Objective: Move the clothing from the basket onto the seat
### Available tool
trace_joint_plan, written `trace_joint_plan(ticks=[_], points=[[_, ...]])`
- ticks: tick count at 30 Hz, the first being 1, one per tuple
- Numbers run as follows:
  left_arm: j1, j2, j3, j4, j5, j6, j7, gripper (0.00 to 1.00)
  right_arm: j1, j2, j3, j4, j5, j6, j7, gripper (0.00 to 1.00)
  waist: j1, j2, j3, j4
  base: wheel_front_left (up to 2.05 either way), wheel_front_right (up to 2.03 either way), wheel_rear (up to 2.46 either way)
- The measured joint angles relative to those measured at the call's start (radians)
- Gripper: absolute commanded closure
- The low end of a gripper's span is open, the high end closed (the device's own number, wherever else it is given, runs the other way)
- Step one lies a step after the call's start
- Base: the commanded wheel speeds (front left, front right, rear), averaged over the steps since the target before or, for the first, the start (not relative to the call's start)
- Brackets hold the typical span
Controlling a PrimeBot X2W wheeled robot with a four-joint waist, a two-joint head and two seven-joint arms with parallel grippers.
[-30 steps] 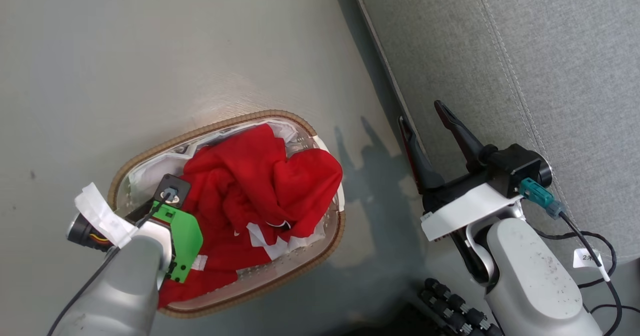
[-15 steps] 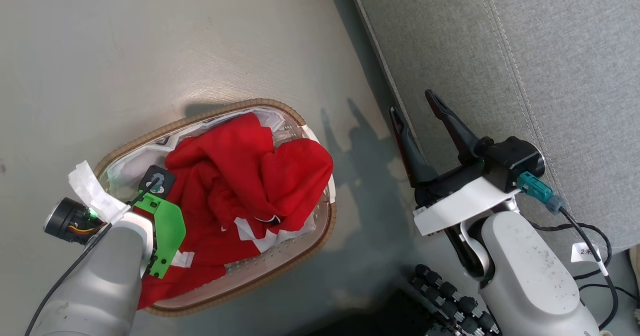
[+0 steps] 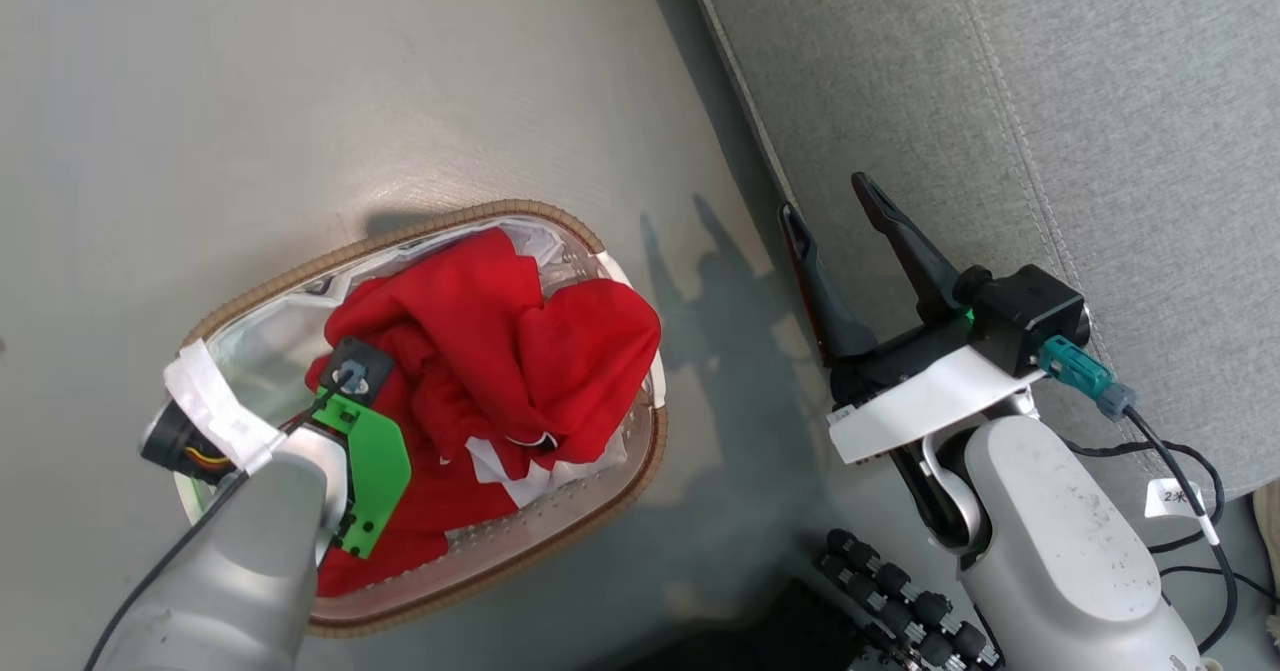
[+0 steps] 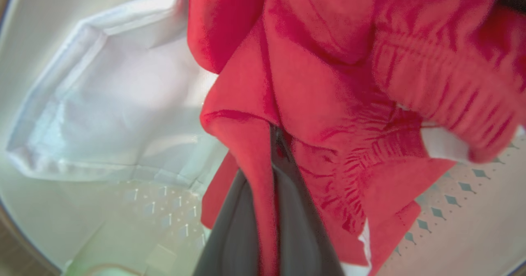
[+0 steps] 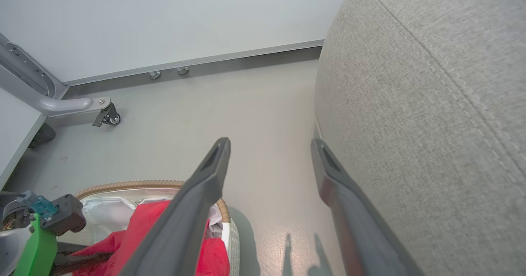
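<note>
The clothing (image 3: 520, 351), a crumpled red heap with white panels, fills the basket (image 3: 470, 213), an oval white one with a brown woven rim, on the floor. My left wrist is down over the basket's left end. In the left wrist view my left gripper (image 4: 276, 144) is shut on a fold of the red clothing (image 4: 328, 82), beside the white liner (image 4: 123, 103). My right gripper (image 3: 826, 197) hangs open and empty by the edge of the grey seat (image 3: 1000, 101). In the right wrist view, the right gripper (image 5: 270, 142) is between the basket (image 5: 131, 184) and the seat (image 5: 431, 103).
Bare grey floor lies between the basket and the seat. A wheeled metal frame leg (image 5: 104, 117) stands by the far wall's baseboard (image 5: 230, 58). A black cable with a white tag (image 3: 1175, 516) trails from my right wrist, and a dark knobbed part (image 3: 900, 601) sits below it.
My left gripper has shut on the red clothing, and its wrist has shifted a little to the right over the heap. The head camera has shifted slightly. The right gripper stays open.
</note>
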Motion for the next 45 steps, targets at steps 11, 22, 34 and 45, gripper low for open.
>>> trace_joint_plan(ticks=[11, 22, 34, 45], points=[[0.073, -0.035, -0.058, -0.015, -0.112, 0.0, -0.157, 1.0, 0.012, 0.0, -0.02, 0.034, -0.022, 0.0, 0.0, 0.0, -0.0001, 0.0, -0.111, 0.019, 0.0, 0.0, 0.0], [0.196, -0.089, -0.04, -0.086, -0.201, 0.005, -0.297, 1.0, 0.099, 0.002, -0.072, 0.083, -0.083, 0.0, 0.0, 0.0, -0.0002, 0.0, -0.287, 0.073, 0.0, 0.0, 0.0], [0.386, -0.094, 0.071, -0.415, -0.204, 0.031, -0.3, 1.0, 0.203, -0.019, -0.092, 0.113, -0.087, 0.0, 0.0, 0.0, -0.0002, 0.0, -0.512, 0.155, 0.0, 0.0, 0.0], [0.46, -0.107, 0.2, -0.667, -0.162, 0.023, -0.3, 1.0, 0.282, -0.036, -0.072, 0.133, -0.079, 0.0, 0.0, 0.0, -0.0002, 0.0, -0.665, 0.217, 0.0, 0.0, 0.0]])
